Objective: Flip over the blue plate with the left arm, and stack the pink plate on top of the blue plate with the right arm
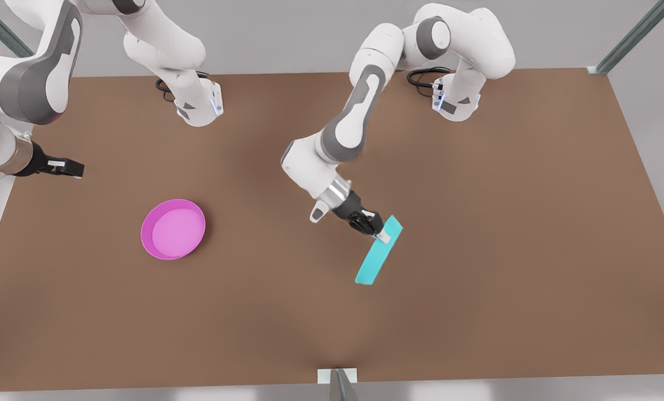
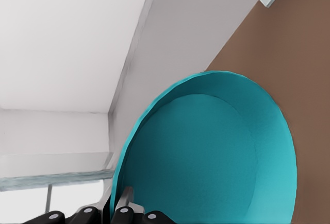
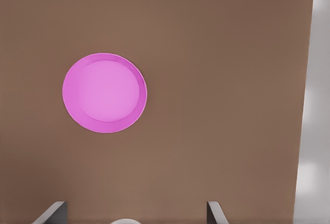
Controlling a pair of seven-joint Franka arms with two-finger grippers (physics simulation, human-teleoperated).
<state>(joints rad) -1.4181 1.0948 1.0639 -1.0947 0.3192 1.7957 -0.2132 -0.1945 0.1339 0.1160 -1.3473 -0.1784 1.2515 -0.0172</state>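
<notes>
The blue plate (image 1: 377,257) is tipped up almost on its edge at the front view's centre right, lower end near the table. My left gripper (image 1: 380,233) is shut on its upper rim. In the left wrist view the blue plate (image 2: 216,157) shows its hollow inside, with the fingertips (image 2: 124,204) pinching the rim. The pink plate (image 1: 173,229) lies flat, open side up, at the front view's left. My right gripper (image 1: 69,166) waits high beyond it, by the table's left edge. Below the open right gripper (image 3: 135,212), the pink plate (image 3: 104,92) lies well apart from the fingers.
The brown table (image 1: 504,223) spreads wide around both plates. The two arm bases (image 1: 198,106) (image 1: 455,103) stand at the far edge. A small metal bracket (image 1: 337,380) sits at the near edge. Frame posts rise at the far corners.
</notes>
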